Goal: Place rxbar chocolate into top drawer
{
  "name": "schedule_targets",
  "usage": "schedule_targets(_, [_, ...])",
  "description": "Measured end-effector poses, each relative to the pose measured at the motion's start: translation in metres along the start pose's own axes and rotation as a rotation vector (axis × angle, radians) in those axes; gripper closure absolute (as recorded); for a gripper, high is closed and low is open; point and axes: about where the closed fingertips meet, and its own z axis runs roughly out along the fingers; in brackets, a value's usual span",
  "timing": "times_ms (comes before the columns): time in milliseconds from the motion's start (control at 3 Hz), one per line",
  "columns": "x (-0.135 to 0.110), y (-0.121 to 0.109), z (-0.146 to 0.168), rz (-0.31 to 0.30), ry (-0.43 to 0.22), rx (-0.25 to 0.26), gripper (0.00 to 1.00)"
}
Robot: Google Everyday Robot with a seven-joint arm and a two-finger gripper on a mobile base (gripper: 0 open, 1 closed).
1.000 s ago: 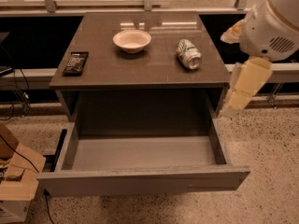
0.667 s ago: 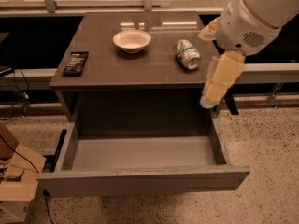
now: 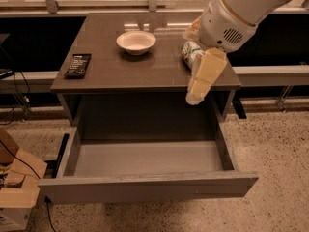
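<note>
rxbar chocolate [image 3: 77, 65] black, white lettering; top drawer [image 3: 145, 188] grey; gripper [image 3: 194, 97] cream, at table's right front edge; bowl [image 3: 136, 41] white; can [image 3: 190, 52] green-white; floor [image 3: 273, 153] speckled beige

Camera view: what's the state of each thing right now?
top drawer: pulled open, nothing seen inside.
rxbar chocolate: flat on the table's left side, untouched.
bowl: upright.
can: crushed, on its side.
gripper: hanging at the table's right front edge, above the drawer.

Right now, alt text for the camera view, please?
Wide grey top drawer stands pulled open beneath a dark tabletop; the black-wrapped rxbar chocolate lies at the table's left edge. The cream gripper hangs at the right front edge, beside a crushed green-white can; a white bowl sits farther back.
</note>
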Motion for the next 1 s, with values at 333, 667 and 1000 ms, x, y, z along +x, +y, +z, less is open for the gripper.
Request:
schedule_targets(333, [-0.008,-0.008,0.023,0.014,-0.060,0.001,0.00])
schedule_targets(667, [-0.030,-0.031,0.071,0.021,-0.164,-0.019,0.00])
schedule_targets(1000, [-0.054,-0.053,0.119,0.021,-0.248,-0.055,0.00])
